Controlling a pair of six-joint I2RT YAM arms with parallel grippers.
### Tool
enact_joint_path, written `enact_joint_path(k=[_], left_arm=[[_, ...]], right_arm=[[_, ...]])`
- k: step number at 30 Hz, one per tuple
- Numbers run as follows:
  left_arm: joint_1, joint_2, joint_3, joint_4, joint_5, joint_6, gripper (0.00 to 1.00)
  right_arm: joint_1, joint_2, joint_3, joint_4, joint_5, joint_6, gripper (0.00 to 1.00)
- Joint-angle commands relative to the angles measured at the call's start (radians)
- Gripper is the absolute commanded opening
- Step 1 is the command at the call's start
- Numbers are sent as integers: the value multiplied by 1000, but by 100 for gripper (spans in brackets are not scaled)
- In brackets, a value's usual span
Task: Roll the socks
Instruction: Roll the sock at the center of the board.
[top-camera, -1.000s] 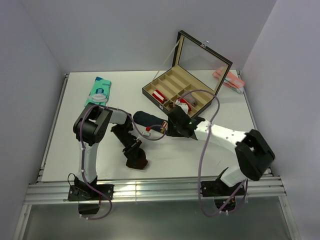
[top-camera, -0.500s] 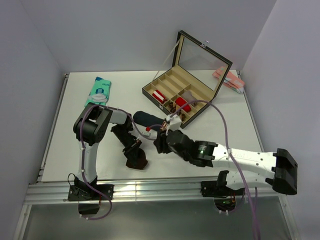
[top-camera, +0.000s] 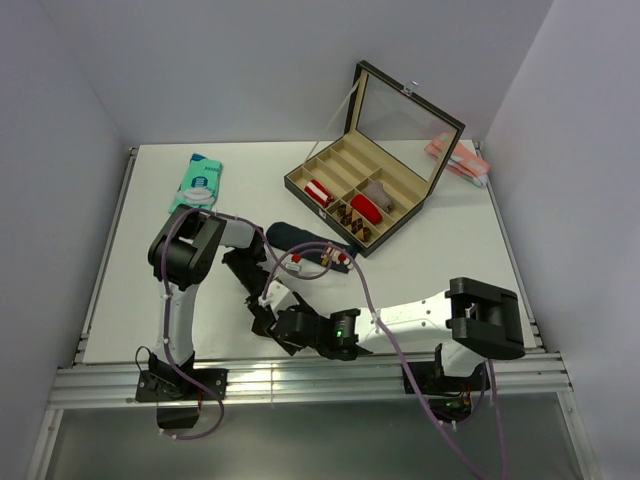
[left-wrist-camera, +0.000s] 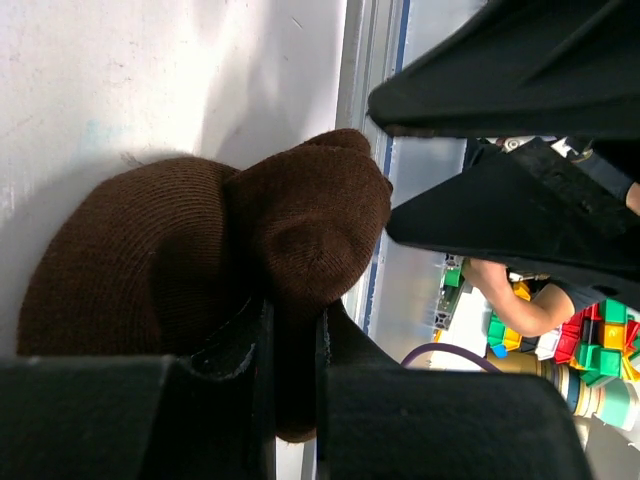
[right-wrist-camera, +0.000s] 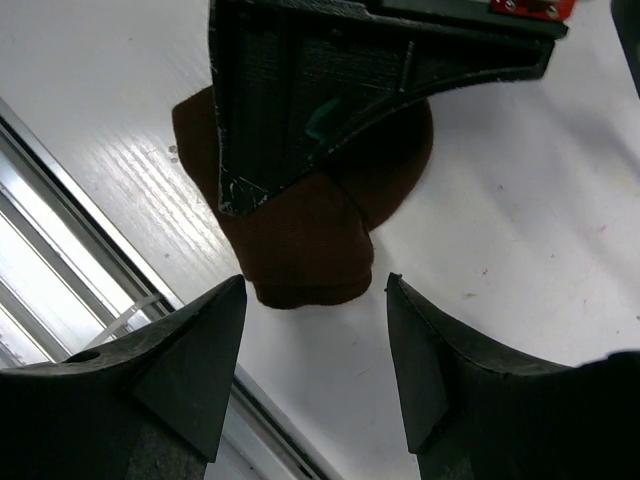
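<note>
1. Your left gripper (left-wrist-camera: 295, 330) has its jaws nearly together, pinching a fold of the brown sock (left-wrist-camera: 190, 280). The sock lies at the table's (right-wrist-camera: 500, 200) near edge, lower centre of the top view.
2. Your right gripper (right-wrist-camera: 313, 285) stands spread on either side of the sock's loose end, not touching it.
3. Risk: a push toward the rail (right-wrist-camera: 50, 230) could tip the sock off the edge.
4. Risk: the grippers crowd each other, so closing yours may strike the left fingers.
5. The sock is a soft, fine-ribbed knit bunched into a lumpy mound, and it will likely stay bunched if released.
6. The navy sock (top-camera: 295, 236) lies mid-frame, a long, flat shape set apart.
</note>
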Motion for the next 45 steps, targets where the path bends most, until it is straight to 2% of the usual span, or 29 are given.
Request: enact_joint_path(k=[1, 17, 26, 29, 32, 34, 35, 36, 40, 45], left_arm=[[2, 41, 0, 156, -194, 51, 0], [2, 50, 8, 148, -196, 49, 0], [3, 63, 14, 142, -197, 48, 1], [3, 60, 16, 139, -196, 49, 5], [3, 52, 14, 131, -189, 65, 11], [3, 40, 17, 120, -185, 69, 21], [3, 38, 17, 113, -177, 77, 23], [3, 34, 23, 108, -173, 80, 25], [3, -2, 30, 108, -168, 63, 35], [14, -37, 45, 125, -179, 43, 40]], right_arm=[[0, 18, 61, 89, -21, -79, 66], [26, 163, 165, -8, -39, -142, 66], [26, 259, 192, -15, -7, -163, 61], [26, 302, 205, -28, 4, -161, 55], [26, 319, 202, -25, 5, -158, 40], [25, 328, 196, -20, -1, -155, 36], [25, 330, 193, -21, -2, -157, 32], [23, 331, 191, -25, -2, -155, 21], [23, 330, 188, -37, -2, -158, 17], [25, 322, 189, -60, 1, -160, 13]])
